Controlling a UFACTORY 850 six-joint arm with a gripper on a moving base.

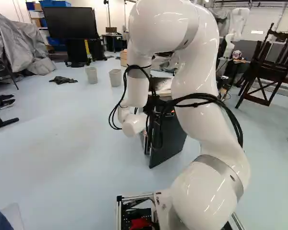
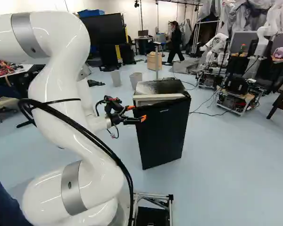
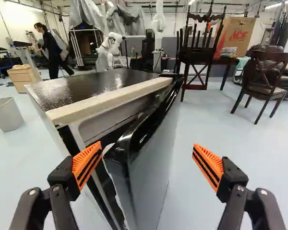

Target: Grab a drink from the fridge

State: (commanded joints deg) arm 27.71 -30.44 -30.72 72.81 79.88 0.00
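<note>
In the right base view my gripper (image 2: 136,113) stands at the near left edge of the small black fridge (image 2: 161,132). The wrist view shows the gripper (image 3: 147,162) open, an orange pad on either side of the fridge door's edge, with nothing clamped. The door (image 3: 146,167) stands slightly ajar, a gap between it and the fridge body. One finger is at that gap, close to the door's edge; the other is out past the door's front face. I cannot tell whether either touches. No drink is in sight; the fridge's inside is hidden.
Two grey bins (image 1: 115,77) stand on the floor beyond the fridge, near a wooden cabinet (image 2: 153,61). Dark wooden chairs (image 3: 265,79) are off past the door's front side. Another robot (image 2: 214,56) stands farther back. A person walks in the far background.
</note>
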